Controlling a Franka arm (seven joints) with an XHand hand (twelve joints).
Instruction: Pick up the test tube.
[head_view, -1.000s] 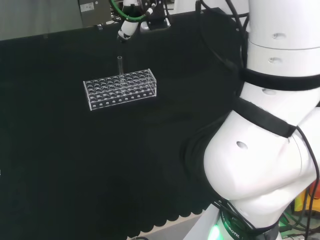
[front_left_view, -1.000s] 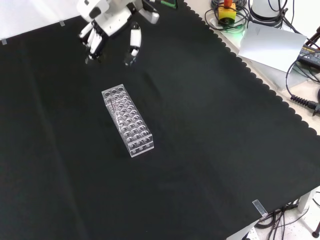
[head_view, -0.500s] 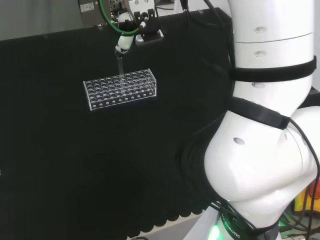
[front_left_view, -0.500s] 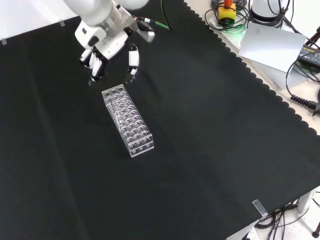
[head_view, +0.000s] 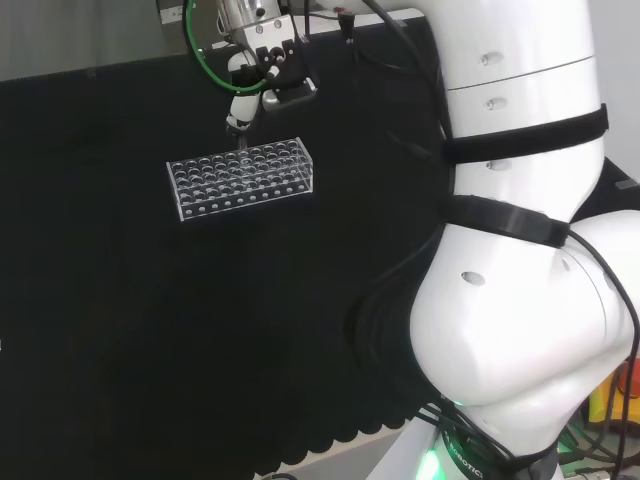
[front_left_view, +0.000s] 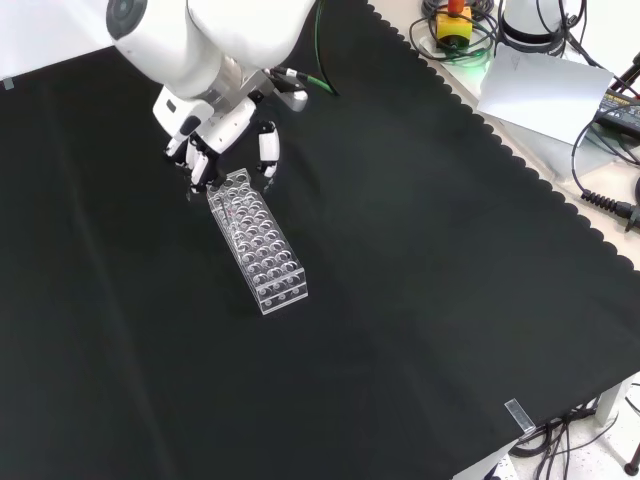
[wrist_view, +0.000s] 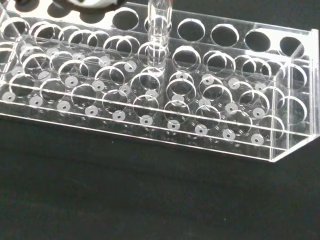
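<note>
A clear plastic test tube rack (head_view: 240, 178) lies on the black cloth, seen lengthwise in the front view (front_left_view: 258, 240). One clear test tube (wrist_view: 157, 30) stands upright in a hole near the rack's back row; its top runs out of the wrist view. The black and white hand (front_left_view: 215, 140) hovers over the rack's far end in the front view, fingers (front_left_view: 195, 168) on one side and thumb (front_left_view: 267, 158) on the other, relaxed and spread. In the head view the hand (head_view: 245, 85) hangs just above the rack's far edge. I cannot tell whether it touches the tube.
The arm's white links (head_view: 520, 250) stand at the right of the head view. Beyond the cloth's scalloped edge (front_left_view: 520, 170) at the front view's upper right lie cables, a yellow button box (front_left_view: 455, 25) and a grey sheet (front_left_view: 540, 90).
The hand has come down from beyond the rack until it is right over the rack's end. The arm's links have swung left in the head view. The rack has stayed put.
</note>
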